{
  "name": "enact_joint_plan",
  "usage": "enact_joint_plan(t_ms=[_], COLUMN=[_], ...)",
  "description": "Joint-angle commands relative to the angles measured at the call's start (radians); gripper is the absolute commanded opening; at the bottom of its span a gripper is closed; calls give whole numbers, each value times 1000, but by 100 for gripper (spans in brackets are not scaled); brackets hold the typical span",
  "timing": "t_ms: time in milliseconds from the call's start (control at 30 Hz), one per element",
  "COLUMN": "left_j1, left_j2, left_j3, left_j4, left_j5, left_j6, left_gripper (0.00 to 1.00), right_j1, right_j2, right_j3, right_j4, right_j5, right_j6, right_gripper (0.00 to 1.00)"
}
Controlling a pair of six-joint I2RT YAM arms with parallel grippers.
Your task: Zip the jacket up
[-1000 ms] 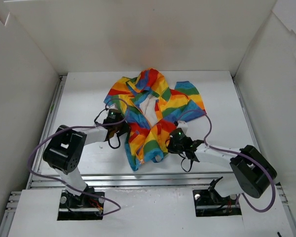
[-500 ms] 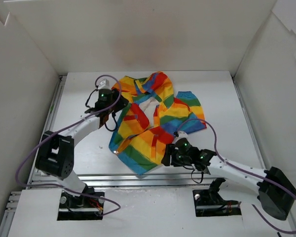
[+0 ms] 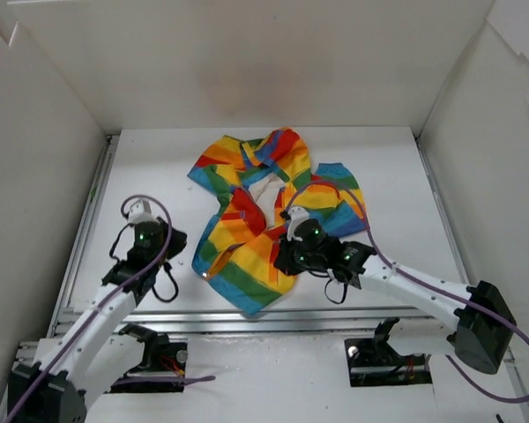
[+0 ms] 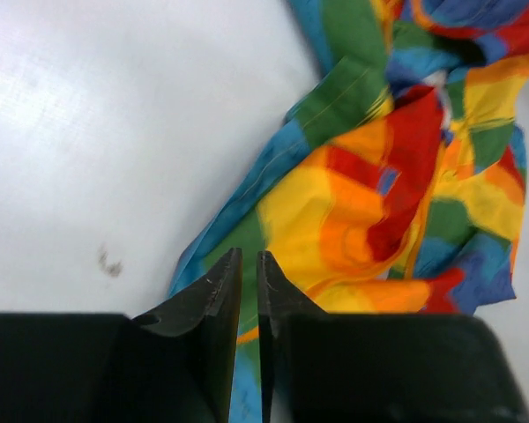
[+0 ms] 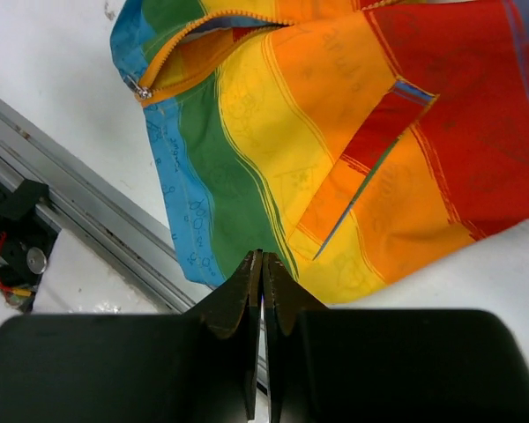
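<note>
The jacket (image 3: 257, 222) lies crumpled in the middle of the table (image 3: 397, 167), its striped hem toward the lower edge of the top view and its zipper (image 5: 201, 24) open at the bottom corner. At lower left, the left gripper (image 4: 249, 256) hangs above bare table just beside the hem, fingers almost together and empty. The right gripper (image 5: 262, 256) sits over the jacket's lower right part with its fingers pressed together.

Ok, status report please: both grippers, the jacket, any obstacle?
Left gripper nearly shut, empty, clear of the jacket. Right gripper shut over the hem, hold on fabric unclear. Zipper open. Nothing in the way.
</note>
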Motion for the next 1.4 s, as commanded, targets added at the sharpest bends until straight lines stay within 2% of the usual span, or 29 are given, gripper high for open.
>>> enact_joint_plan(t_ms=[0,67,100,167,333,633,1033,1100,1233,1267,1333,1367], left_j1=[8,8,8,8,8,17,17,17,17,17,17,17], left_j2=[-75,-110,-119,-147,-138,-30,51,45,-1,-16,-56,-72], left_j3=[-75,-121,-132,-176,-262,-342,-363,-367,-374,-376,-376,-376], left_j4=[-172,-206,-220,-196,-50,185,315,318,297,288,256,246], left_j5=[40,72,83,129,207,236,222,221,206,204,196,193], left_j6=[-26,-43,-49,-72,-135,-198,-235,-241,-244,-242,-241,-241], left_gripper=[10,21,33,43,46,47,33,28,10,7,0,0], right_j1=[18,23,24,27,34,81,119,130,136,135,145,150], right_j2=[56,72,75,87,121,197,279,298,349,367,389,412], right_j3=[45,53,53,62,76,105,163,186,217,229,245,261], right_j4=[100,118,124,127,162,219,274,288,314,333,342,356], right_j5=[-34,-40,-45,-59,-100,-135,-139,-137,-145,-148,-160,-160], right_j6=[-47,-47,-49,-54,-63,-54,-55,-63,-67,-70,-84,-95], right_gripper=[0,0,0,0,0,0,0,0,0,2,13,22])
